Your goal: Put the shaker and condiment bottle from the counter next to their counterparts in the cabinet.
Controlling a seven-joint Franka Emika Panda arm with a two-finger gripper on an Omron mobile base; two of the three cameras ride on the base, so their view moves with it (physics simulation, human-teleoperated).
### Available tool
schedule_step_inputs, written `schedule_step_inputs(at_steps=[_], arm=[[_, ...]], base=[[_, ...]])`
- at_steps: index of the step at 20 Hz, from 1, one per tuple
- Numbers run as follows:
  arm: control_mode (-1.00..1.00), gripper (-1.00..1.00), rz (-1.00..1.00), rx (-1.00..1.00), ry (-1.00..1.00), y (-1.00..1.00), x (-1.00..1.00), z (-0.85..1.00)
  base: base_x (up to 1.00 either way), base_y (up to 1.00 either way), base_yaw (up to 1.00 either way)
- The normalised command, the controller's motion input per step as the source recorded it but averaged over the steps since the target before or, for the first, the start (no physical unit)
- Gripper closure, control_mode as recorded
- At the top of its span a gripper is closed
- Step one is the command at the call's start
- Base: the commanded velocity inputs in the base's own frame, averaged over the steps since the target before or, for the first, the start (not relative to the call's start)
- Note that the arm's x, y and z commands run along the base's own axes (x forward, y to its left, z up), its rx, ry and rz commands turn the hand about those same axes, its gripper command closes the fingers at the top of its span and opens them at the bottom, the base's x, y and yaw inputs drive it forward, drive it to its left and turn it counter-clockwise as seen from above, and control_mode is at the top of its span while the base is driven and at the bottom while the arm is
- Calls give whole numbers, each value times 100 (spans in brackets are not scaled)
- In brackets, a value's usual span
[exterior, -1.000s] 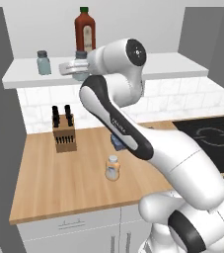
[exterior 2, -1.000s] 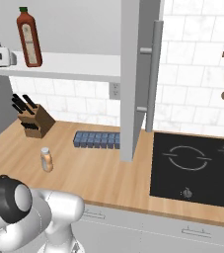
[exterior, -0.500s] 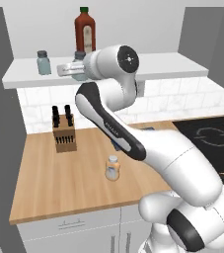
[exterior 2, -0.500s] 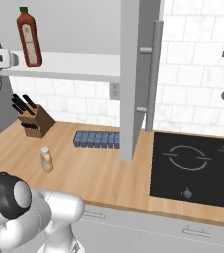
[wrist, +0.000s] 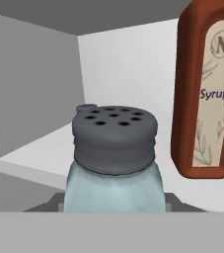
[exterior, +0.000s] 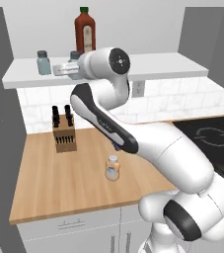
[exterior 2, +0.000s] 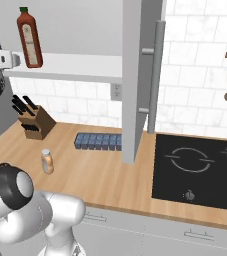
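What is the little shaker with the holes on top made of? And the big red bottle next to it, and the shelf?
The shaker looks like pale teal glass, see-through and shiny; its cap seems dull dark grey plastic or metal, hard to tell. The red bottle looks like glossy glass or plastic with a matte paper label reading Syrup. The shelf looks like smooth white painted board, no grain showing.

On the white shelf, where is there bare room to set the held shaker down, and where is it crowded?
Bare: the shelf right of the syrup bottle, out to its end. Crowded: the left part, where the other shaker, the syrup bottle and the gripper with its shaker cluster.
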Motion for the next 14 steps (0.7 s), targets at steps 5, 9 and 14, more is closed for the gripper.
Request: schedule_step_inputs(at_steps=[5, 9, 14], arm=[[-100, 100, 0, -2, -5, 22, 10, -10], [-100, 100, 0, 0, 0, 0, 31, -2], [-100, 100, 0, 0, 0, 2, 31, 0]], base=[[0, 0, 0], [0, 0, 0], [0, 0, 0]])
